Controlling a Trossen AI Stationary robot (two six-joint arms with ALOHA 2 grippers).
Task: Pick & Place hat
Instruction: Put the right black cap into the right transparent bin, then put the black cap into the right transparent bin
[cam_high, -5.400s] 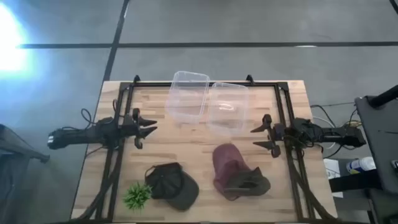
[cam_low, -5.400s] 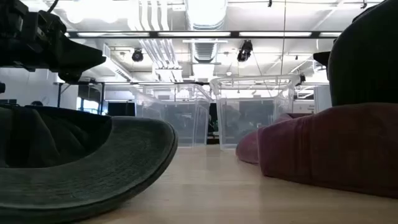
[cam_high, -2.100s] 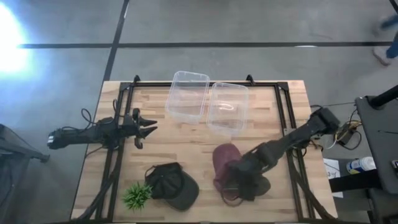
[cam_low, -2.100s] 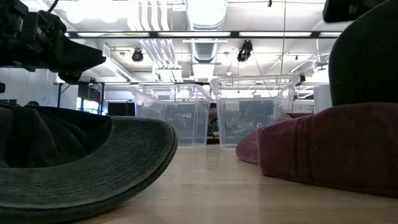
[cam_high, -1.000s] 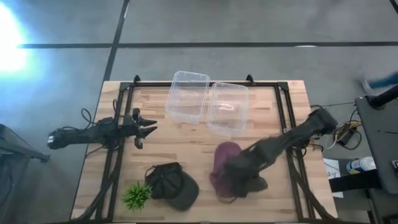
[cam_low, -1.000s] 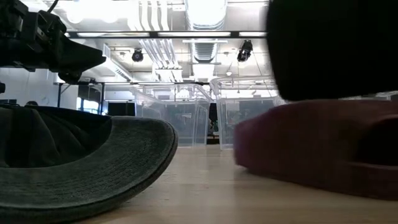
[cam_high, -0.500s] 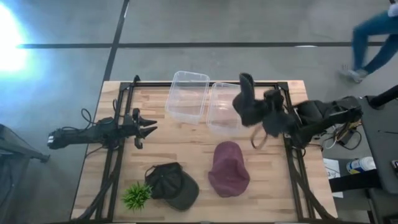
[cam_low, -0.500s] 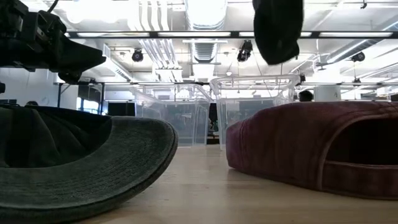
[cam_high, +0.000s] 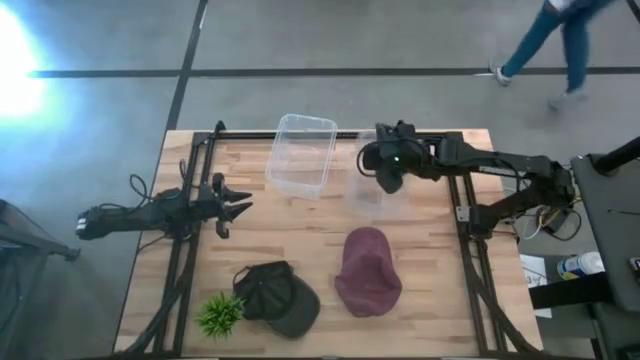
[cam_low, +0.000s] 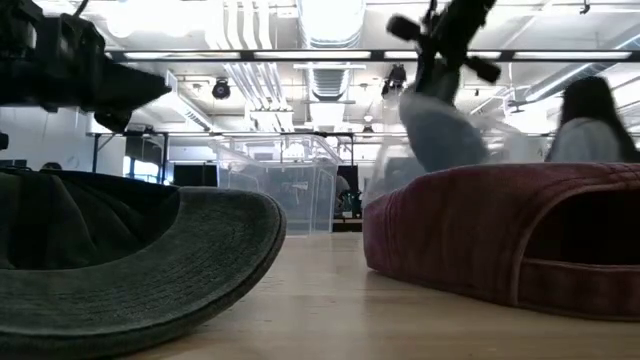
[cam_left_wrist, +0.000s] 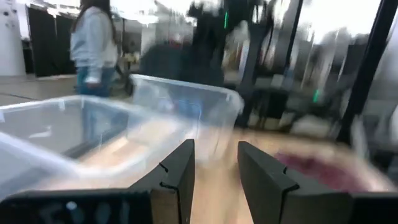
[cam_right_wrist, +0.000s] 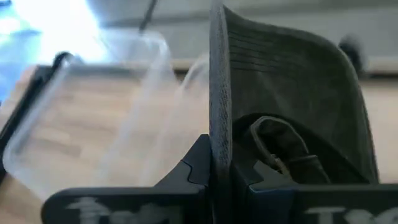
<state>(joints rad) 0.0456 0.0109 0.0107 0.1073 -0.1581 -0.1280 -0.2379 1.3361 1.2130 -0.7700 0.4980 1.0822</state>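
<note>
Hat (cam_high: 389, 172) hangs clamped by its brim in the right end effector (cam_right_wrist: 219, 167), far on the desk (cam_high: 300, 225), over the right bin (cam_high: 368, 185). Nearer lie a maroon hat (cam_high: 367, 272), a green cap (cam_high: 278, 298) and a plant (cam_high: 220, 315). Placing looks under way; next, lower and release. Left end effector (cam_left_wrist: 214, 165) waits at the left, fingers apart.

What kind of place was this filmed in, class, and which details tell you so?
Probably a robotics lab or workshop hall: exposed ceiling ducts, a bare grey concrete floor, and a light wooden table framed by black robot-arm mounts.
</note>
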